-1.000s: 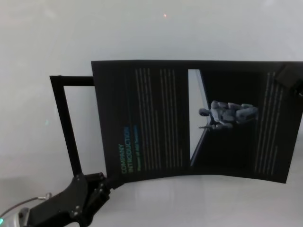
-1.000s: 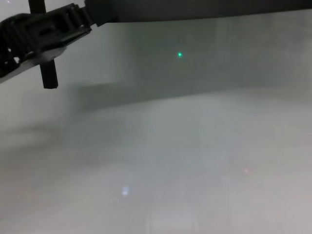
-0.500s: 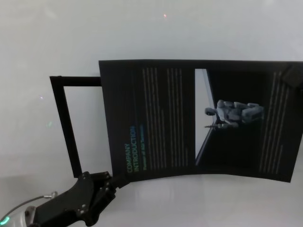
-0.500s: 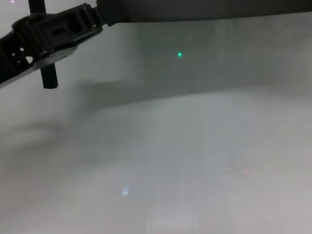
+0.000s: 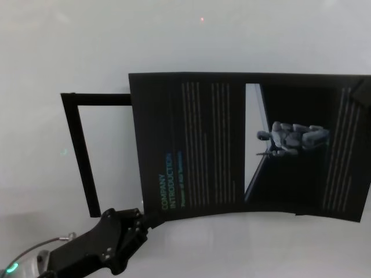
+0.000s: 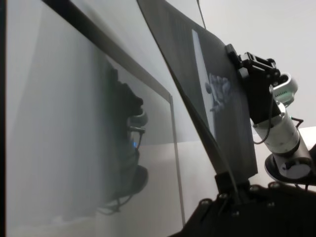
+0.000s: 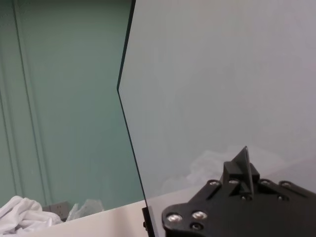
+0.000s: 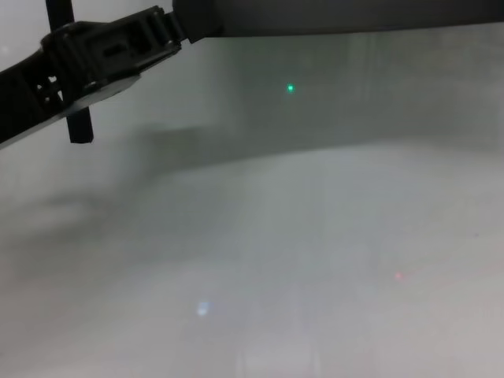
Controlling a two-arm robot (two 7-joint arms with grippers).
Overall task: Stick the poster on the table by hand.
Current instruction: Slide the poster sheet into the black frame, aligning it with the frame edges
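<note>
The black poster (image 5: 249, 145) with its teal heading hangs spread above the pale table (image 5: 174, 35), held at two corners. My left gripper (image 5: 145, 221) is shut on its lower left corner; it also shows in the chest view (image 8: 177, 27) and the left wrist view (image 6: 229, 182). My right gripper (image 5: 364, 92) is shut on the upper right corner at the picture's edge, and shows more plainly in the left wrist view (image 6: 236, 59). The right wrist view shows the table's glossy pale surface (image 7: 222, 74) above that gripper (image 7: 244, 160). The chest view shows only the poster's lower edge (image 8: 339, 16).
A thin black rectangular outline lies flat on the table, partly under the poster's left side; its side strip shows in the chest view beside my left gripper. White cloth (image 7: 19, 210) lies before a green wall in the right wrist view.
The poster has moved to the right with both grippers holding it. My left gripper has moved right along with it, and my right gripper is now almost out of the head view.
</note>
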